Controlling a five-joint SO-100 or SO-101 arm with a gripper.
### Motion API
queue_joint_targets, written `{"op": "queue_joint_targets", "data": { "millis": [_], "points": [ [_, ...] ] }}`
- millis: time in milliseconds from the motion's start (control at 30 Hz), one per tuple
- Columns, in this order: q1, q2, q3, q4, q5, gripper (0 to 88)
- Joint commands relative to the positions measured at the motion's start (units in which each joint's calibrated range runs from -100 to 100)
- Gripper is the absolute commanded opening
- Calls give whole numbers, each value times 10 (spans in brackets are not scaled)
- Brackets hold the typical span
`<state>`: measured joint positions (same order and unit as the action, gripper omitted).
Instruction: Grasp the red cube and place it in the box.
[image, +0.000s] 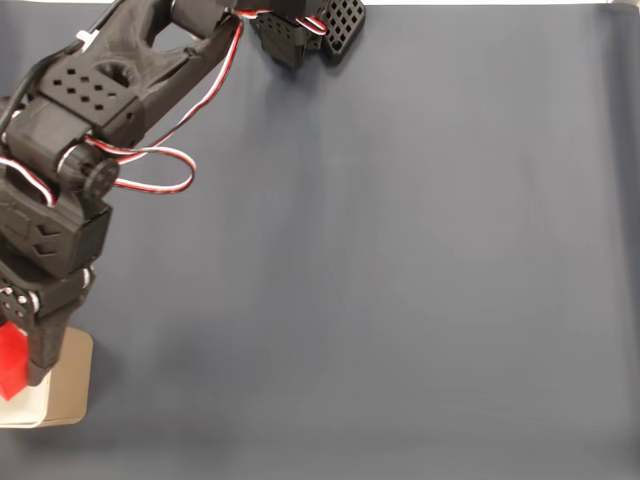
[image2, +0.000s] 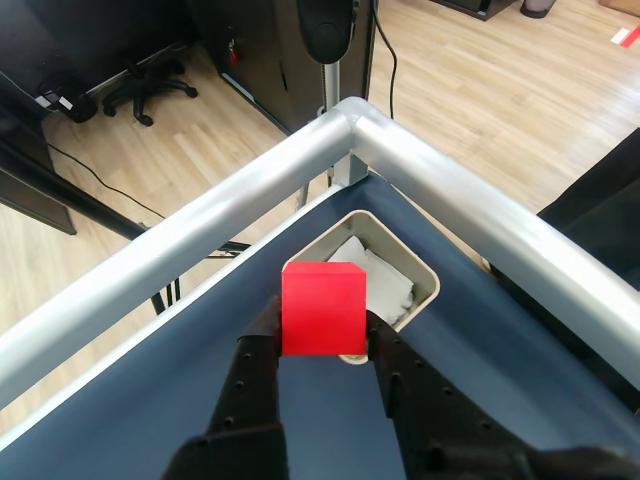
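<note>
In the other view the red cube (image2: 322, 310) is seen clamped between the two black fingers (image2: 255, 365) of the gripper (image2: 322, 345), held just in front of and partly over the near rim of the beige box (image2: 428, 280), whose white inside is visible behind it. In the fixed view the black arm (image: 95, 130) is stretched down the left edge of the dark blue tabletop (image: 400, 280), and the cube (image: 12, 362) is held over the box (image: 72, 385) at the lower left corner.
</note>
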<state>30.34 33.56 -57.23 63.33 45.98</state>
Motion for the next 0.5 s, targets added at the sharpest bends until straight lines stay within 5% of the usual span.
{"op": "queue_joint_targets", "data": {
  "millis": [0,467],
  "points": [
    [12,3,-53,1,-1,0],
    [39,51,-106,1,6,0]
  ]
}}
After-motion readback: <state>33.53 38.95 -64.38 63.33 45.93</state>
